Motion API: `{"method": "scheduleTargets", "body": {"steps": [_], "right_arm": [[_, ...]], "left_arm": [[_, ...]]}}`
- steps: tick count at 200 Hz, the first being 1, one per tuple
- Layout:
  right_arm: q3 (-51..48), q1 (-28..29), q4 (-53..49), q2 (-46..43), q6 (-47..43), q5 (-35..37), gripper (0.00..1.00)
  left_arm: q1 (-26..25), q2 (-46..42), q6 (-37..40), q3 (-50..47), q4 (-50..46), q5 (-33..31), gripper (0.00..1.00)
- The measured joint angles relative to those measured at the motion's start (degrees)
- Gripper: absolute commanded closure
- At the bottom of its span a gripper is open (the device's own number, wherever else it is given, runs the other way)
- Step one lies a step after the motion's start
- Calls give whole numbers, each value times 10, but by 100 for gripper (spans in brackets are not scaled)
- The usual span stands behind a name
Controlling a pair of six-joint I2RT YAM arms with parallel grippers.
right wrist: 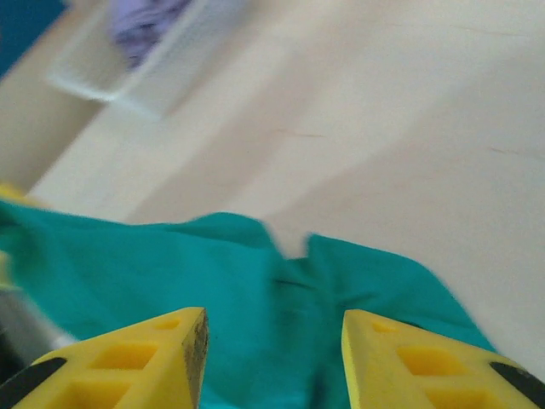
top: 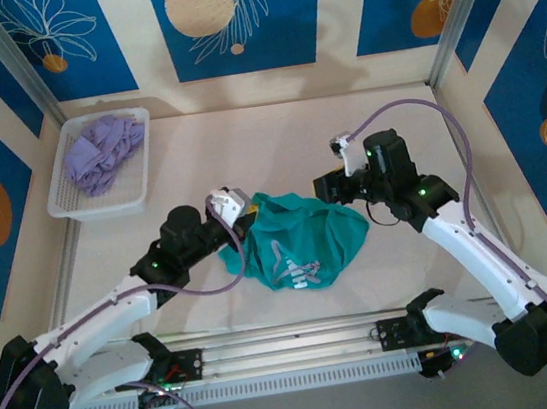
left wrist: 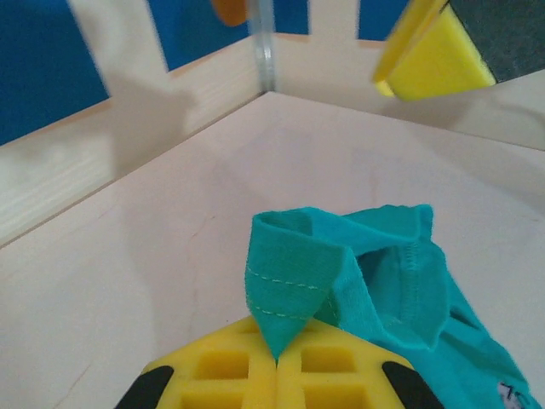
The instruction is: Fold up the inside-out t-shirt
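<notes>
Yellow gridded left gripper [left wrist: 277, 362] pinches the stitched hem of a crumpled teal cotton t-shirt [left wrist: 383, 281]; right gripper [right wrist: 272, 331] stands spread above it

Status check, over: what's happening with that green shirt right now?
Left end effector shut on hem of teal t-shirt. Right end effector open beside it. Lavender garment in white basket, far left, out of the way.

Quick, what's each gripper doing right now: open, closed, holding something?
Left gripper: closed, pinching a fold of the teal t-shirt.
Right gripper: open, holding nothing, above the shirt.
</notes>
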Motion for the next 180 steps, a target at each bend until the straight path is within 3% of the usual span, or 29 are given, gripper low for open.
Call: {"method": "scheduleTargets", "body": {"steps": [34,100,106,124,134,158,180], "right_arm": [[-38,-16,-4,75,47,92,49],[-21,20,-23,291,86,141,52],[-21,24,-24,298,89,144,55],[-21,27,-29,310,94,152,81],[-21,25,-29,311,101,155,90],[-21,11,-22,289,100,159,99],[-20,-30,-7,210,93,151,100]], "left_arm": [[7,-36,-25,-23,0,-40,100],[8,-46,-44,-23,2,-54,100],[8,-46,-47,-23,2,-55,100],[8,-46,-51,-23,2,-60,100],[8,-46,-55,-23,2,-66,100],[13,-46,-72,-19,-5,-84,100],[36,-44,-96,15,-28,-94,100]]}}
